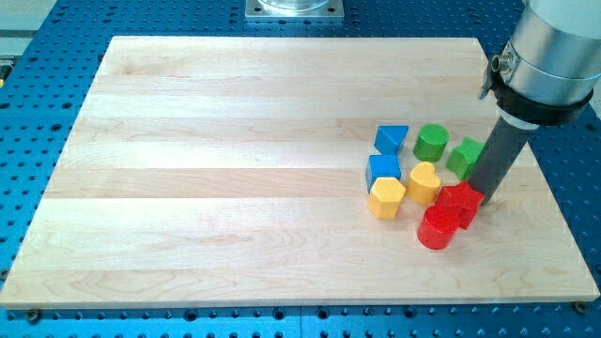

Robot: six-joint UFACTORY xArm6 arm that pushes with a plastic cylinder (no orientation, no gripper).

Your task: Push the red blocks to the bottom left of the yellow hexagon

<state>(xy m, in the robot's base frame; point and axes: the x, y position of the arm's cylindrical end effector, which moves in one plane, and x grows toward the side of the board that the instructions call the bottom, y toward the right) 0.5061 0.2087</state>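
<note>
A red block point(461, 201) of unclear shape and a red cylinder point(438, 226) sit together at the view's lower right of the cluster. The yellow hexagon point(386, 197) lies to their left, with a yellow heart-shaped block point(423, 181) between it and the red blocks. My tip point(484, 195) is at the right edge of the upper red block, touching or nearly touching it. The dark rod hides part of a green block point(464, 156).
A blue triangular block point(392, 139), a blue cube point(383, 169) and a green cylinder point(431, 142) sit above the yellow blocks. The wooden board point(235, 169) lies on a blue perforated table. The board's right edge is close to the rod.
</note>
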